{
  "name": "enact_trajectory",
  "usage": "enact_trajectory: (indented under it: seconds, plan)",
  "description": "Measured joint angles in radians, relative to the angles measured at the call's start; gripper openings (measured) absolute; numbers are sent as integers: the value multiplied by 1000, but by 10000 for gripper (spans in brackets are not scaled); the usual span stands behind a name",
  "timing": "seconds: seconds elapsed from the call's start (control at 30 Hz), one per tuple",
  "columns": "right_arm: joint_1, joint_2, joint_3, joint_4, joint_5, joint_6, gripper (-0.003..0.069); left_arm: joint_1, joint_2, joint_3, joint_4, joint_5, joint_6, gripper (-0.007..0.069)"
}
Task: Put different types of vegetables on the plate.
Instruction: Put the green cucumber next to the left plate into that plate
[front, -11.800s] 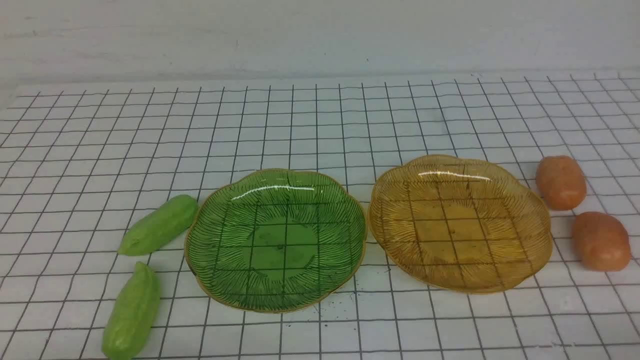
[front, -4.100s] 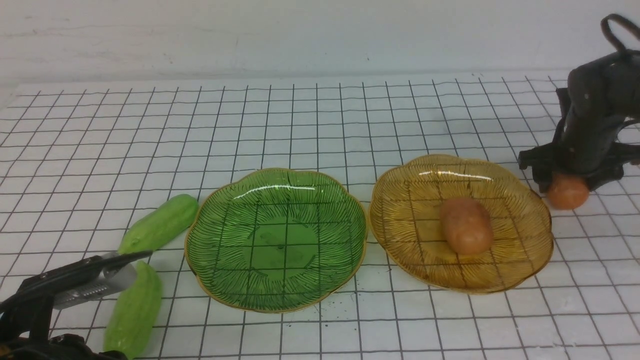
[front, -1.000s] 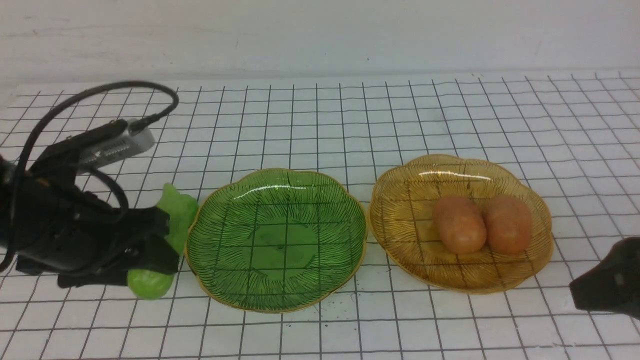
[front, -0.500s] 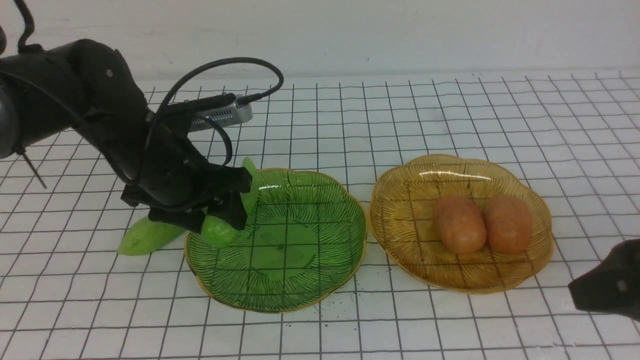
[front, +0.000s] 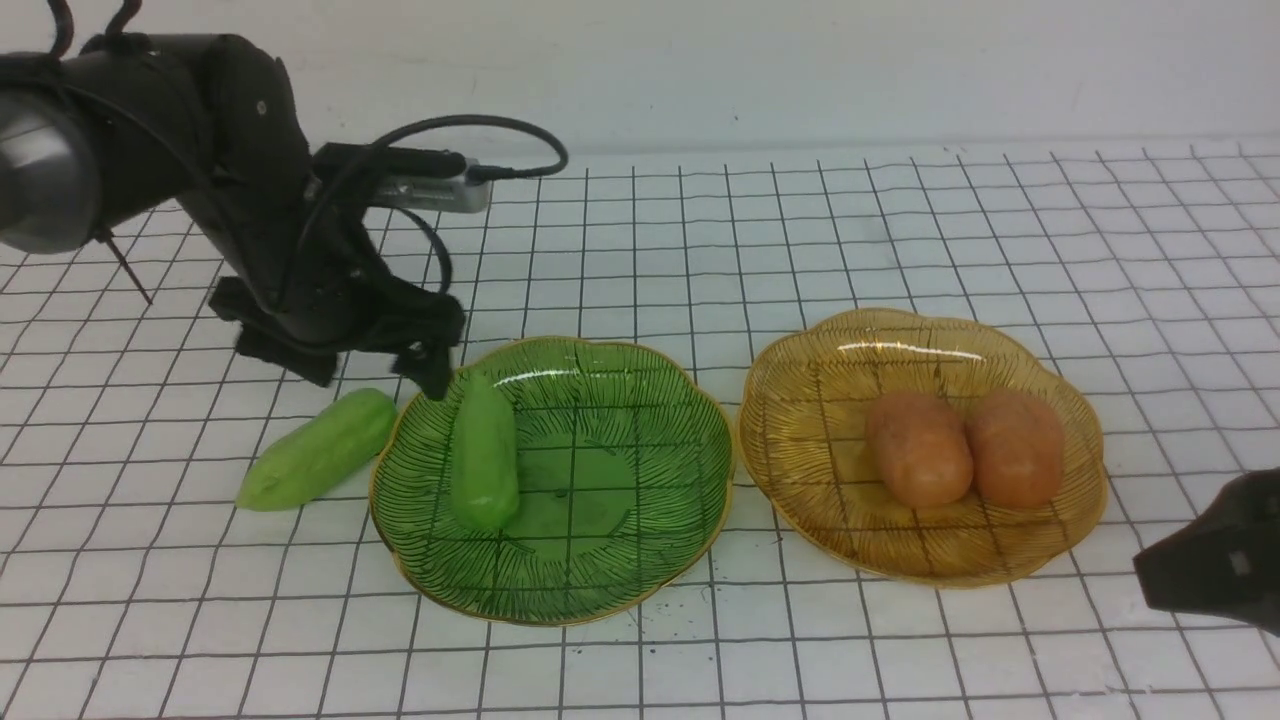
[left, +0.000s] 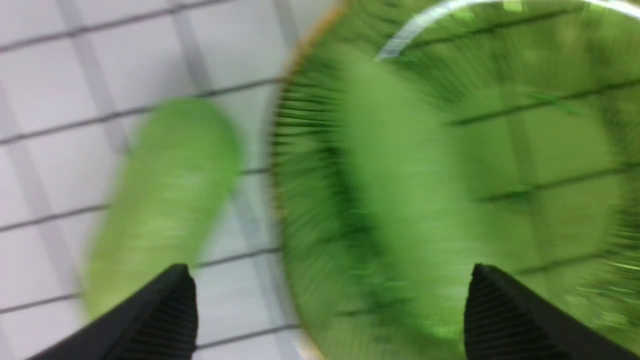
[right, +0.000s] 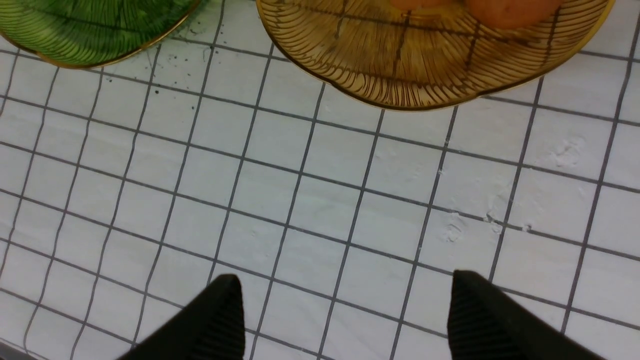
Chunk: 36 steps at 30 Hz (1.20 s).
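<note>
- Clock directions are read in the front view, with 12 o'clock pointing away from the robot.
- Left gripper (front: 375, 378): its fingers are spread apart. It is positioned above the surface (front: 640, 660), at the 10 o'clock side of the green plate (front: 600, 590).
- First gourd (front: 318, 450): it is laid on the surface, just beside the green plate at 9 o'clock. Its blunt end is directed to 2 o'clock and its pointed end to 8 o'clock.
- Second gourd (front: 485, 455): it is seated inside the green plate, in the 9 to 10 o'clock sector. Its length is aligned roughly along the 12–6 line.
- Amber plate (front: 920, 555): it is placed at 3 o'clock from the green plate, with the two rims close together. Whether the rims touch cannot be told.
- First potato (front: 918, 448): it is set near the middle of the amber plate.
- Second potato (front: 1016, 448): it is set at 3 o'clock from the first potato, right against it, in the same plate.
- Right gripper (right: 345, 290): its fingers are spread apart. It is located at 4 o'clock from the amber plate, partly cut off in the front view.
</note>
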Motion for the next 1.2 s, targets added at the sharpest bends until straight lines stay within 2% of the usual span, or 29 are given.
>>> enact_trajectory:
  seconds: [0.13, 0.47, 0.6, 0.67, 0.7, 0.73, 0.77, 0.93, 1.07, 1.2]
  plan:
    - [0, 0, 0, 0, -5, 0, 496, 55, 24, 0, 86, 5, -59, 649]
    - [0, 0, 0, 0, -7, 0, 496, 90, 163, 0, 86, -4, -60, 615]
    - [0, 0, 0, 0, -7, 0, 496, 90, 205, 0, 92, -21, -60, 563]
    - [0, 0, 0, 0, -7, 0, 496, 90, 214, 0, 95, -30, -60, 502]
    - [0, 0, 0, 0, -7, 0, 496, 90, 217, 0, 103, -31, -60, 435]
    - [0, 0, 0, 0, -7, 0, 496, 90, 217, 0, 103, -31, -60, 425]
    - [0, 0, 0, 0, -7, -1, 496, 90, 217, 0, 118, -29, -60, 377]
    - [0, 0, 0, 0, -8, -3, 496, 90, 163, -16, 148, 67, -62, 382]
    - [0, 0, 3, 0, -24, -3, 496, 85, 86, -30, 96, 121, -85, 382]
    - [0, 0, 29, 0, -62, -3, 496, 34, 7, -36, -95, 147, -101, 382]
